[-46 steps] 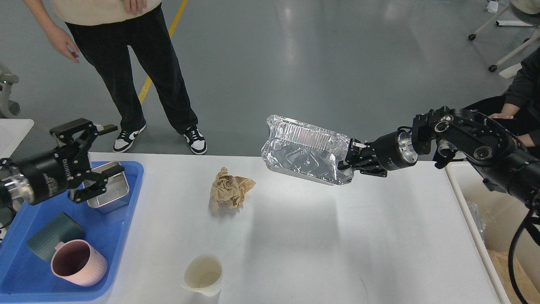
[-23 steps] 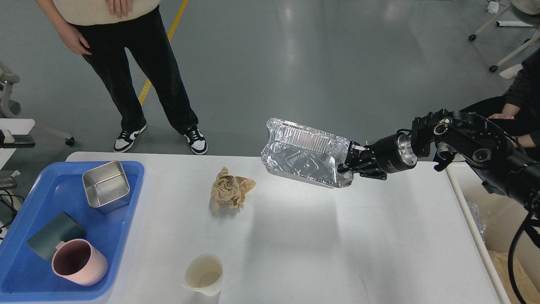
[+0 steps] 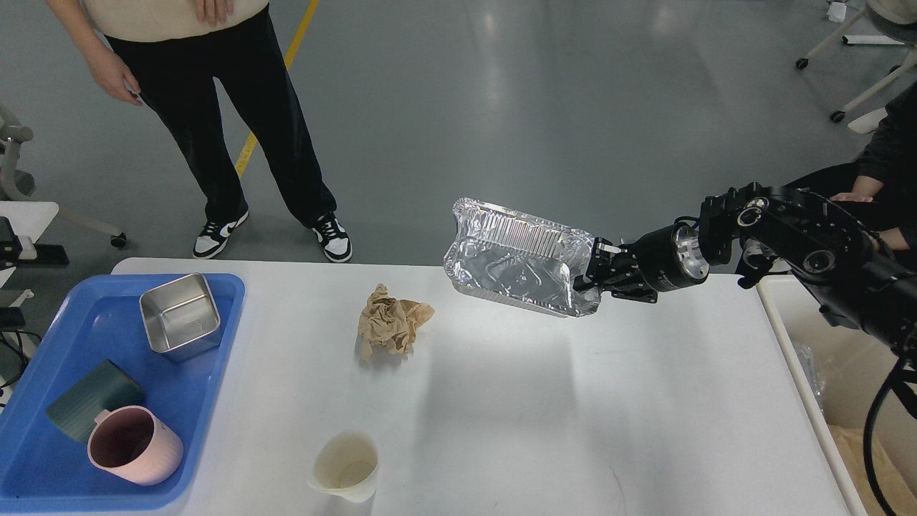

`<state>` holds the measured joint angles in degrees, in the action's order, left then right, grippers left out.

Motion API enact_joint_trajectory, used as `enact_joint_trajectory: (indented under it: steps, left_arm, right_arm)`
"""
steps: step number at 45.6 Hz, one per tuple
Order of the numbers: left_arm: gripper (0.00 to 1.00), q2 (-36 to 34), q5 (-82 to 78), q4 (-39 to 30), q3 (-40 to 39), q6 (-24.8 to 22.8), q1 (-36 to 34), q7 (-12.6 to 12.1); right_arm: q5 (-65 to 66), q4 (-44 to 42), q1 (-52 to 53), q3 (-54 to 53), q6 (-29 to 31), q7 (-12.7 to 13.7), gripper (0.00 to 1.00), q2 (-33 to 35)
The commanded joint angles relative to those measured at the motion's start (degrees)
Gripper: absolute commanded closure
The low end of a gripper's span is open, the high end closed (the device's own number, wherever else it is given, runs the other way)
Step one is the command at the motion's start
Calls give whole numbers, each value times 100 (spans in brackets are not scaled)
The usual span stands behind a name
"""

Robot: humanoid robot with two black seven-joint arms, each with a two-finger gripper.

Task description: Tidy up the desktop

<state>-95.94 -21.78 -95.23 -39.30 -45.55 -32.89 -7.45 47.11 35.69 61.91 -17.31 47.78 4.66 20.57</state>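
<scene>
Desktop point(image 3: 501, 423): white, matte, rounded corners, fills lower view | on it: crumpled paper point(image 3: 390, 321) mid, cup point(image 3: 347, 466) at near edge, blue tray point(image 3: 208, 390) left with steel box point(image 3: 179, 315) and two mugs | right gripper point(image 3: 591, 269) clenched on foil pan point(image 3: 517, 256), held above far edge | left gripper mostly out of view

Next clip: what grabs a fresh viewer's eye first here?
The shiny foil tray, held in the air above the far side of the white desktop by the right hand, which pinches its right end. Next comes the crumpled brown paper lying alone mid-table, with a cream paper cup near the front edge. At left, a blue tray holds a steel box, a pink mug and a dark green cup.
</scene>
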Motion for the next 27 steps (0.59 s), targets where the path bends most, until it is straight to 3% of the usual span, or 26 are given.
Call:
enact_joint_trajectory:
  steps: [1,12,27]
  left_arm:
    - [5,365,-669,-399,1,11,-86,-186]
    - [5,1552,-1680,-567,10,-32,-473,-969]
    - [5,2729,-2699,-567,80,-454,-499,-1522]
  right_arm:
    - [0,0,6,0,3,0,100,0]
    - [0,9,6,8,3,8,100,0]
    - [9,17,-21,17,3,8,100,0]
